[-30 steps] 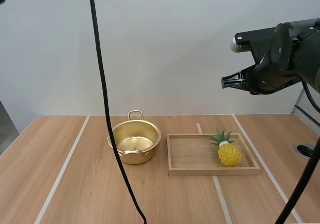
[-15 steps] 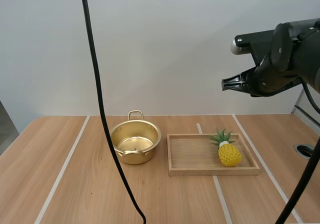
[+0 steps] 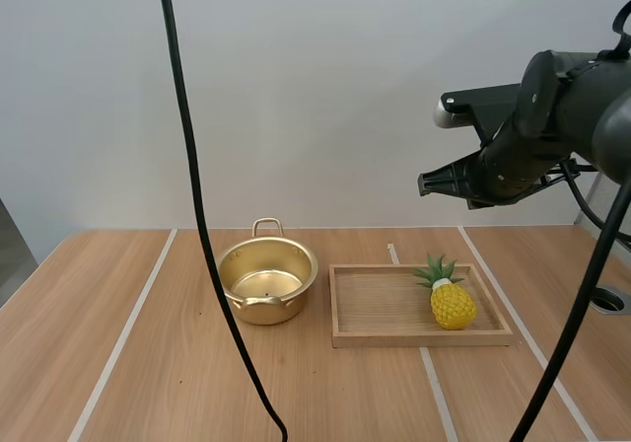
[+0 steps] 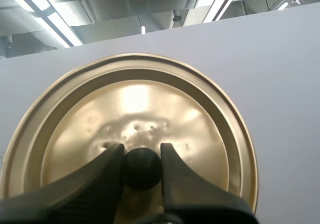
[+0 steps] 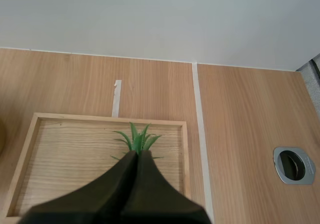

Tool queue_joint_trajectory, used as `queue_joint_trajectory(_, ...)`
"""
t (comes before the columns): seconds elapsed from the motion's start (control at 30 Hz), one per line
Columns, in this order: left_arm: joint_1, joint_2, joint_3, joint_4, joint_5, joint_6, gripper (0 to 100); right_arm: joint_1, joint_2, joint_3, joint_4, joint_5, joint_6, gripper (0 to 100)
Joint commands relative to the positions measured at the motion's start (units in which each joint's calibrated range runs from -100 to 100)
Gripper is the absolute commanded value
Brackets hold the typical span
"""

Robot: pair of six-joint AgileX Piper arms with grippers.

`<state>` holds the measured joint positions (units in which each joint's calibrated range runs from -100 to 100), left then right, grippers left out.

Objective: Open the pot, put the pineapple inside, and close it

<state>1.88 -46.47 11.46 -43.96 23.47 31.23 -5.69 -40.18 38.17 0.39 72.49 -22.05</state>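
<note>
1. Across the near part of the light wooden table [image 3: 148,383] run pale tape lines [image 3: 123,338], front to back.
2. Farther back, left of the middle, stands the round gold-coloured metal pot [image 3: 266,282]. It is upright and uncovered, with one loop handle toward the wall and one toward the camera.
3. Just to its right, not touching it, lies the shallow rectangular wooden tray [image 3: 385,340]. The small yellow pineapple with green leaves [image 3: 453,304] lies in the tray's right end, leaves toward the wall.
4. High over the tray hangs my right gripper [image 3: 424,184]. Its two black fingers are pressed together into one dark wedge with nothing between them. Its wrist view looks down past the wedge onto the pineapple's leaves, and a metal-ringed round hole [image 5: 291,165] sits in the table right of the tray.
5. Against the pale wall, my left gripper [image 4: 142,151] has its fingers a little apart, pinching the black round knob [image 4: 142,170] of the round gold-coloured lid [image 4: 150,104]. The lid's knob side faces the wrist camera.
</note>
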Motion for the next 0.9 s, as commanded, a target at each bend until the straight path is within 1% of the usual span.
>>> queue_joint_trajectory(0.0, -0.11, -0.5, -0.6, -0.2, -1.4, -0.5, 0, -0.2, 1.4, -0.5, 0.3, 1.3, -0.6, 0)
queue_joint_trajectory(0.13, -0.11, -0.5, -0.6, -0.2, -1.4, -0.5, 0, -0.2, 3.5, -0.5, 0.2, 3.4, -0.6, 0)
queue_joint_trajectory(0.33, -0.11, -0.5, -0.6, -0.2, -1.4, -0.5, 0, -0.2, 4.4, -0.5, -0.4, 2.3, -0.7, 0)
queue_joint_trajectory(0.37, -0.11, -0.5, -0.6, -0.2, -1.4, -0.5, 0, -0.2, 4.4, -0.5, -0.8, 2.3, -0.7, 14)
queue_joint_trajectory(0.4, -0.11, -0.5, -0.6, -0.2, -1.4, -0.5, 0, -0.2, 4.4, -0.5, -1.4, 2.3, -0.7, 34)
queue_joint_trajectory(0.47, -0.11, -0.5, -0.6, -0.2, -1.4, -0.5, 0, -0.2, 4.4, -0.5, -2.1, 2.1, -0.7, 81)
queue_joint_trajectory(0.5, -0.11, -0.5, -0.6, -0.2, -1.4, -0.5, 0, -0.2, 4.6, -0.5, -2.3, 2.1, -0.7, 98)
queue_joint_trajectory(0.53, -0.11, -0.5, -0.6, -0.2, -1.4, -0.5, 0, -0.2, 4.8, -0.5, -2.6, 2.1, -0.7, 100)
queue_joint_trajectory(0.63, -0.11, -0.5, -0.6, -0.2, -1.4, -0.5, 0, -0.2, 6.8, -0.4, -4.2, 3.4, -1.1, 100)
queue_joint_trajectory(0.87, -0.11, -0.5, -0.6, -0.2, -1.4, -0.5, 0, -0.2, 12.1, 0.2, -3.5, 2.6, -1.8, 100)
